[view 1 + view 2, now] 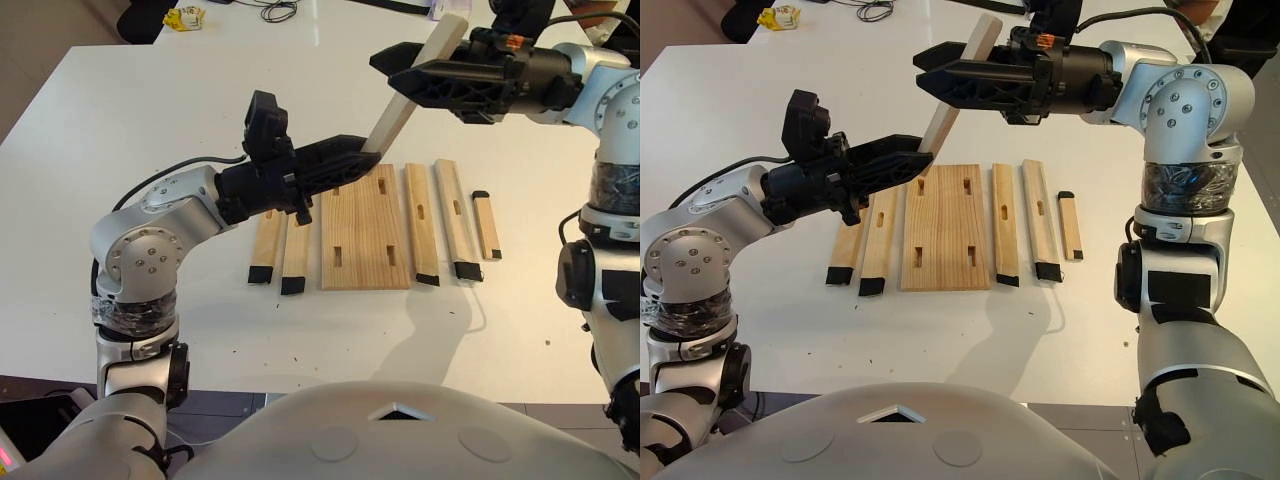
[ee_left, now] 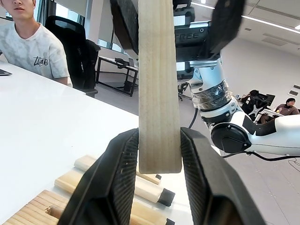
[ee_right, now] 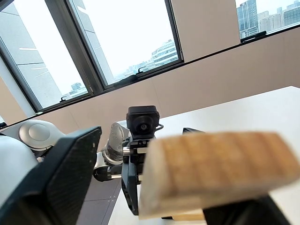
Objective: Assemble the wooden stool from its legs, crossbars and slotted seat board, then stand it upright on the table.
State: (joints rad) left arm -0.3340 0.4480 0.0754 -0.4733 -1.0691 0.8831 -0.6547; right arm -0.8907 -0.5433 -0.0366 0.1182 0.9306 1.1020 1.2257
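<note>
Count: one slotted seat board (image 1: 365, 235) with four slots, flat on the white table (image 1: 150, 120) toward its near edge. Four black-tipped legs (image 1: 296, 255) lie beside it, two on its left and two on its right (image 1: 421, 225). One short crossbar (image 1: 486, 225) lies at the right end of the row. One more wooden bar (image 1: 400, 110) is up in the air, tilted, above the board's far edge. That makes seven pieces. The far ends of the two left legs and the board's far left corner are hidden under the left arm. The bar's lower end is buried in the claw, so I can't tell whether it is a leg or a crossbar. Left gripper (image 1: 362, 152) reaches in from the left, low and level, clamped on the bar's lower end. Right gripper (image 1: 393, 65) reaches in from the right, higher up. Its jaws are spread around the bar's upper part, and the right wrist view shows a gap between one finger (image 3: 70, 173) and the wood.
</note>
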